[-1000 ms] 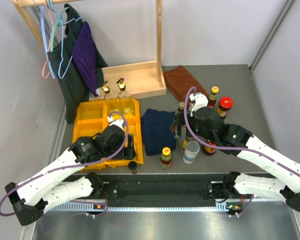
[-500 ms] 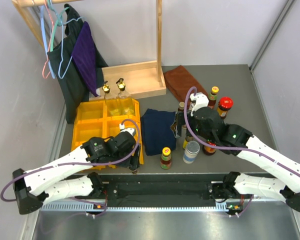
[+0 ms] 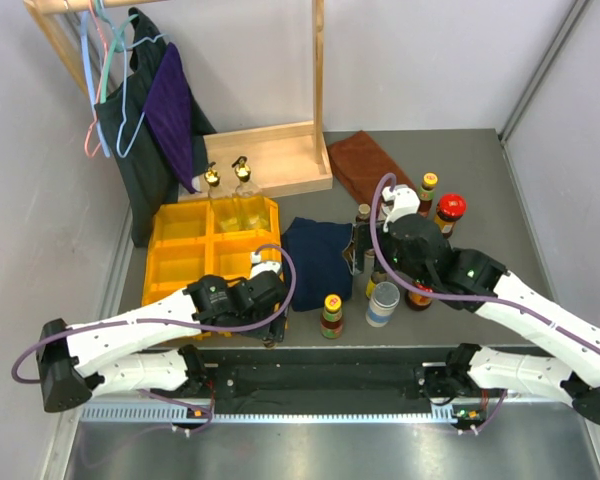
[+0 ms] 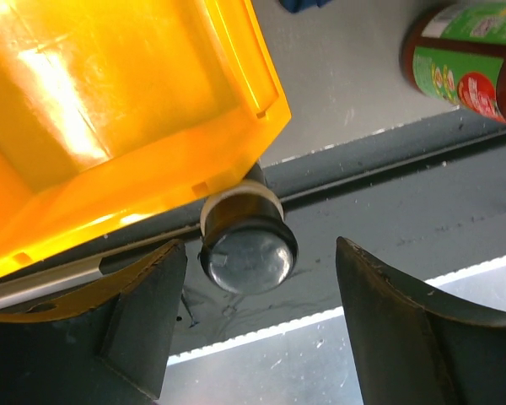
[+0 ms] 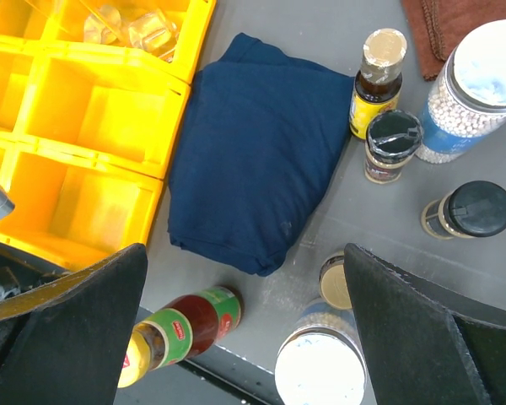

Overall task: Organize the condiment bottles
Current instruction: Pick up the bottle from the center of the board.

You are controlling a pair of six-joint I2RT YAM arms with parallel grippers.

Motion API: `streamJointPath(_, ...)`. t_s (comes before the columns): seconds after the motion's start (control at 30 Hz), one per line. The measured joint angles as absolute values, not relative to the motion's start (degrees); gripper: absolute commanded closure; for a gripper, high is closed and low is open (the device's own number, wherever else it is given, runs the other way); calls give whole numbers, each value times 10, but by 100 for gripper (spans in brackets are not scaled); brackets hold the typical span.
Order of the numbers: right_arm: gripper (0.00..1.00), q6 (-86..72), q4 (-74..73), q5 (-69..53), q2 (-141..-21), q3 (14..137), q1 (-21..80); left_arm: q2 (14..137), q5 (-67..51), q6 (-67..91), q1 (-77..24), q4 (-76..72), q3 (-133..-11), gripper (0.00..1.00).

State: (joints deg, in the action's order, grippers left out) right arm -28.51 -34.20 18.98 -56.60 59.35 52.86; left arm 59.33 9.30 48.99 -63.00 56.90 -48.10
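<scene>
Checking grips, we saw the left end effector (image 4: 260,253) open astride a black-capped bottle (image 4: 249,257) by the yellow bin (image 4: 110,110), near corner; the right end effector (image 5: 244,251) hung wide open.

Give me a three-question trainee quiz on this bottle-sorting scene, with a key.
1. True or false: the left gripper is shut on the black-capped bottle.
2. In the top view, what lies directly right of the yellow bin? A navy folded cloth; B red-lidded jar; C hanger.
3. How many gold-topped clear bottles stand in the yellow bin?
Key: 1 false, its jaws stand open on either side of the cap; 2 A; 3 two.
</scene>
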Motion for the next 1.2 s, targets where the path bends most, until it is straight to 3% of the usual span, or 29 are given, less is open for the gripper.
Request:
streamJointPath(0.23,1,-284,-342,194,-562,594,528,605,110,501,-632,555,-467,33)
streamJointPath(0.37,1,-281,-342,195,-562,594,528,610,114,509,-632,552,-461,45)
streamJointPath(0.47,1,-281,-342,194,-562,594,528,610,116,513,-633,550,-460,65)
streamJointPath(0.5,1,-281,-342,194,-562,594,528,610,116,513,-633,550,-460,83)
streamJointPath(0.53,1,-281,-342,194,-562,594,528,610,116,513,-633,548,-460,91)
streamJointPath(0.6,1,-281,-342,194,-562,594,528,610,116,513,-634,547,-460,100)
streamJointPath(0.9,1,-281,-343,195,-553,593,527,597,110,510,-638,557,-473,100)
streamJointPath(1.2,1,-281,-344,195,-536,592,526,571,114,483,-642,591,-581,100)
